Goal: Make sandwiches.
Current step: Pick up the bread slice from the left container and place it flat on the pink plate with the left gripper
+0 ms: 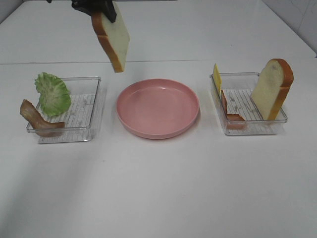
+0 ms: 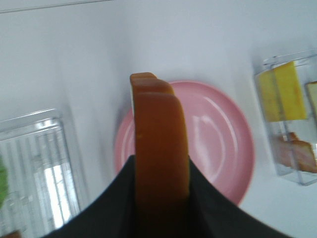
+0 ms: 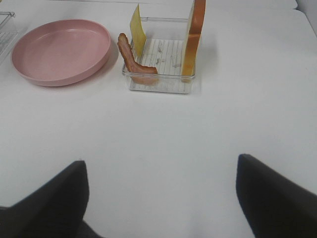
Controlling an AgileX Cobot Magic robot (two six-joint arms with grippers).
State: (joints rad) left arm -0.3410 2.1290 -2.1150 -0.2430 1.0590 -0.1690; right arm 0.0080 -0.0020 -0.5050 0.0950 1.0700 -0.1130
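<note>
Pink plate (image 1: 157,108): middle of the white table (image 1: 158,188).
Bread slice (image 1: 112,37): aloft beyond the plate, hanging tilted from left gripper (image 1: 101,10).
Left jaws, wrist view: narrow, clamped on the slice's brown crust.
Right gripper (image 3: 161,198): jaws spread wide, nothing between, over the table.

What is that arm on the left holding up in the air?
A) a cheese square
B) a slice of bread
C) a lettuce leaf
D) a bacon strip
B: the left end effector grips a bread slice by its crust edge, and the slice hangs well clear of the table.
</note>
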